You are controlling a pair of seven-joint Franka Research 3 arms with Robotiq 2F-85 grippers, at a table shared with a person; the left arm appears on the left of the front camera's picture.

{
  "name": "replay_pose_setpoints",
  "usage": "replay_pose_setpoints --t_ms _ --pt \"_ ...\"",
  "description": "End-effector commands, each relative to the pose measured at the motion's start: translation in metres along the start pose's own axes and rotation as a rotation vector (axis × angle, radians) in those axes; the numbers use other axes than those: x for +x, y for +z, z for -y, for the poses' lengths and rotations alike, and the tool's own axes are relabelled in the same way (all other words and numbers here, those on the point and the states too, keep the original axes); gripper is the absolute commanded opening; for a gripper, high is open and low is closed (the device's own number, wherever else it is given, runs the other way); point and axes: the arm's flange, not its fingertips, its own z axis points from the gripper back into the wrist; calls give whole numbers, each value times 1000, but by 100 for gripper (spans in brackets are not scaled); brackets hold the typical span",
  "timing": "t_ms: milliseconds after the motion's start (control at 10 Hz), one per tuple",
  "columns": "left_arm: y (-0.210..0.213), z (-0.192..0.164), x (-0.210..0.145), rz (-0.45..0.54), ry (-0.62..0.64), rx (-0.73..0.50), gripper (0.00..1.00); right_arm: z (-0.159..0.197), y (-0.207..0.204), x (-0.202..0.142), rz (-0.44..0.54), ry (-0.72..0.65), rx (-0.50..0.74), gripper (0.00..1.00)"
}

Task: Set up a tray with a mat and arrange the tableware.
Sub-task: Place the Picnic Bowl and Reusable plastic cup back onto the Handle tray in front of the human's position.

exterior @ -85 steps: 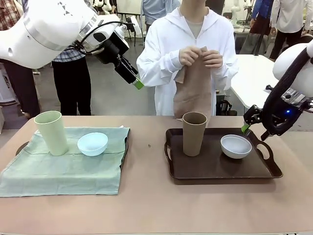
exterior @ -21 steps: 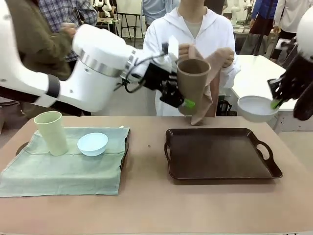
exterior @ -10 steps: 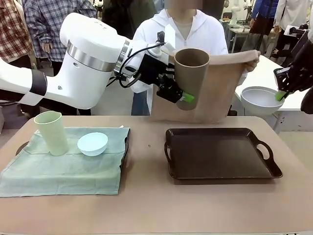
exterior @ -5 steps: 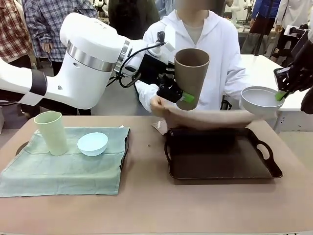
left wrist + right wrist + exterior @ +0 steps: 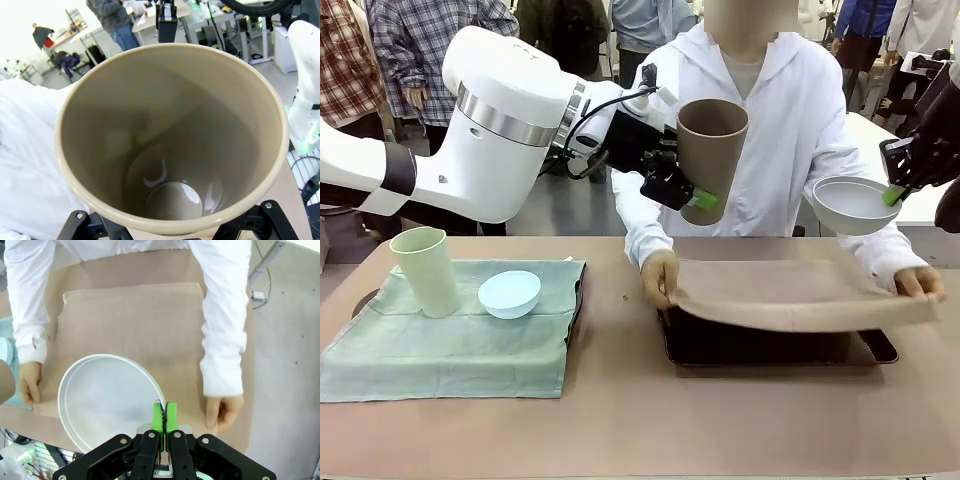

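Observation:
High over the table my left gripper (image 5: 685, 197) is shut on the lower part of the brown tumbler (image 5: 710, 150), held upright; the left wrist view looks down into the tumbler (image 5: 170, 140). At the right my right gripper (image 5: 893, 195) is shut on the rim of the white bowl (image 5: 850, 205), also in the air. Its green pads (image 5: 164, 419) pinch the bowl's (image 5: 107, 400) edge. Below, a person's hands (image 5: 662, 278) hold a brown mat (image 5: 800, 295) spread just above the dark tray (image 5: 760, 348). The pale green tumbler (image 5: 425, 270) and light blue bowl (image 5: 510, 293) stand on the green mat (image 5: 440, 350) at the left.
The green mat covers a second dark tray, whose rim (image 5: 577, 292) shows at its right edge. The person in a white coat (image 5: 770, 120) leans over the far side, with sleeves (image 5: 220, 330) reaching across the brown mat (image 5: 135, 325). Bare tabletop (image 5: 640, 430) lies along the front.
The person has brought the brown mat down from chest height and spread it over the dark tray. Both arms have lifted the tumbler and the bowl.

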Motion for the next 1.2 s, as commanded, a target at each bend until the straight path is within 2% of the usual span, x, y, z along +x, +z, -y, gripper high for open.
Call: replay_pose_setpoints --t_ms 0,1100 --pt "1 -3 3 5 -10 -1 0 0 -2 0 -2 0 -3 0" --pt "1 -3 3 5 -10 -1 0 0 -2 0 -2 0 -3 0"
